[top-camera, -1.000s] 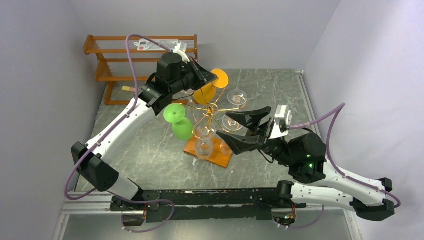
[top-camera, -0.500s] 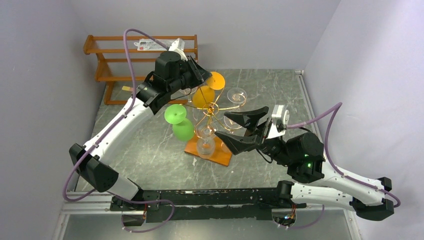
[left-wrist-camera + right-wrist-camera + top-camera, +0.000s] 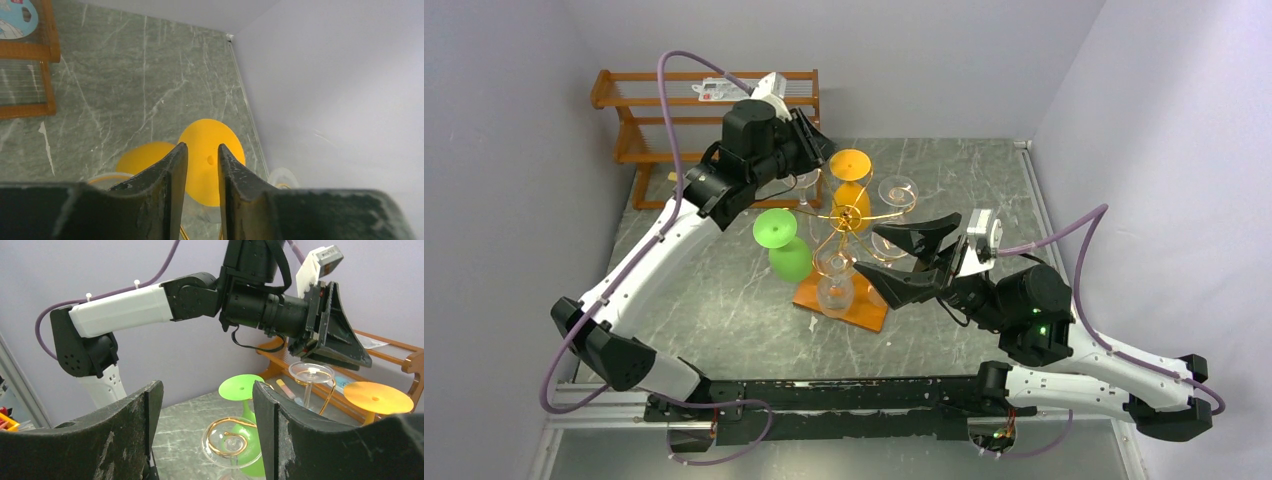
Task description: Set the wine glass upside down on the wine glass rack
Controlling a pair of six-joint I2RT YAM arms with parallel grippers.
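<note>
1. Top external view: the rack (image 3: 864, 314) stands near the middle of the worktop. The orange glass (image 3: 850, 185) hangs on its far side, towards the far edge, with foot up and bowl down.
2. Left gripper (image 3: 816, 148) sits just beside that glass, on the side towards the far left corner. The left wrist view shows its jaws a little apart with nothing between them, and the orange foot lies beyond the fingertips (image 3: 180, 150), so it grips nothing.
3. Right gripper (image 3: 866, 252) hovers at the rack's right side with its jaws wide and empty. Between them, the right wrist view shows only the scene beyond.
4. A green glass (image 3: 781, 245) and four clear glasses (image 3: 897, 190) (image 3: 834, 290) also hang upside down on the rack.
5. Progress, as I judge it: the placing itself looks done, since the orange glass is inverted, carried by the wire and free of the gripper.
6. I cannot tell from these views whether its foot is fully seated in a scroll.
7. What seems left is for the left arm to draw clear towards the near edge without brushing the foot or the clear glass close under its fingers.
</note>
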